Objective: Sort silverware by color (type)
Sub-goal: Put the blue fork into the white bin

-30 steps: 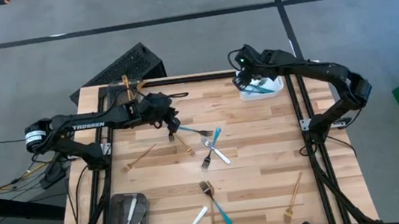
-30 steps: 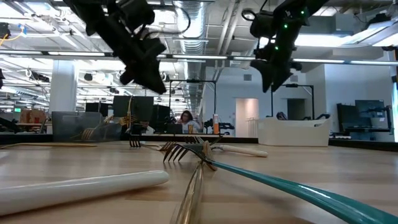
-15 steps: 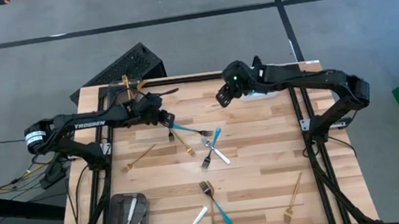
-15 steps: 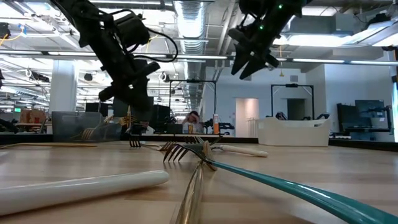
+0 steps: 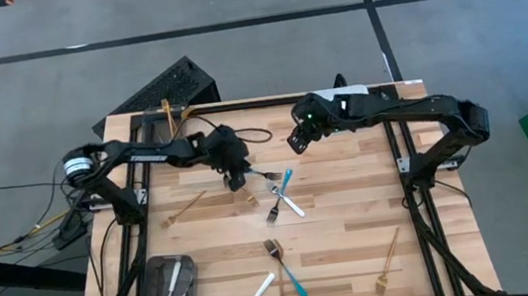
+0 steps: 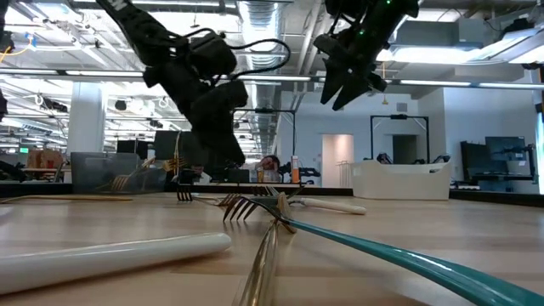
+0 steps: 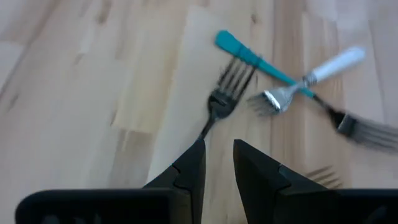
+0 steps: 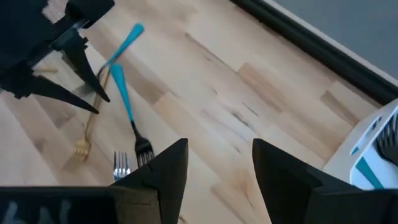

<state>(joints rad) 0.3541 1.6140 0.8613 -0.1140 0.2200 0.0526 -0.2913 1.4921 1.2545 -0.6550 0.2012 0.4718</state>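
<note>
Dark metal of our left hand (image 7: 217, 163) hides the handle of the fork (image 7: 225, 94) it reaches for low over the table (image 5: 350, 198), while our right hand (image 5: 295, 142) hovers unclenched nearby.

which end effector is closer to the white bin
Right. The right end effector hovers just beside the white bin; the left end effector is farther across the table.

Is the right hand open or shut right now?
Open. In the right wrist view the right hand shows a wide bare gap between its two dark fingers, with only the wooden table visible through it and nothing held.
</note>
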